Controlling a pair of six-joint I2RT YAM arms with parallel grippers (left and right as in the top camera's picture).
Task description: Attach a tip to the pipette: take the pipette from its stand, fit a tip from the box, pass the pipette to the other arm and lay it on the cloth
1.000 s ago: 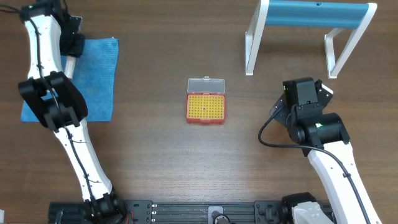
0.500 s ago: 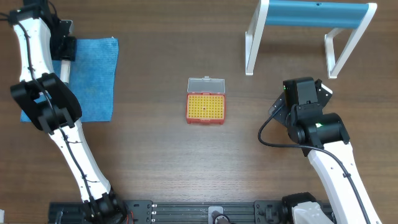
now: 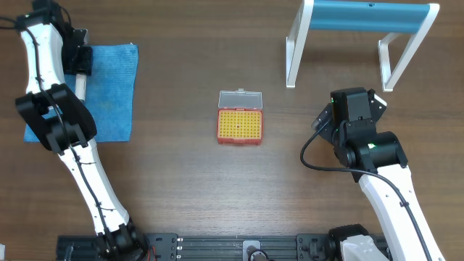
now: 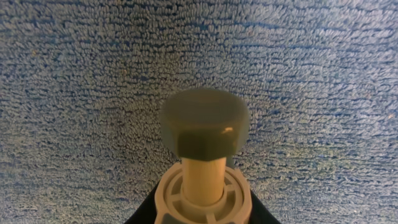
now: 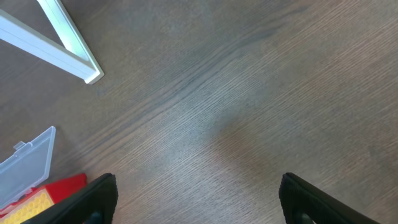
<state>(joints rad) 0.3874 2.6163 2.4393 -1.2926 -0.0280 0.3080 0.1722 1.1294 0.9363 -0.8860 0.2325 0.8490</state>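
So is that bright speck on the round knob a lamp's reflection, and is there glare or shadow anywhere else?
Left wrist view: likely yes, a small glint on the knob of the pipette; the cloth behind is evenly lit. Top view: even light, no glare on the table, faint soft shadows by the stand. Right wrist view: a dim patch on the wood, probably the arm's own shadow.

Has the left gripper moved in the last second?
Yes. The left gripper, holding the pipette, has shifted slightly down the top view.

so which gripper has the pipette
The left gripper, shut on the pipette above the blue cloth; the right gripper is open and empty over bare table.
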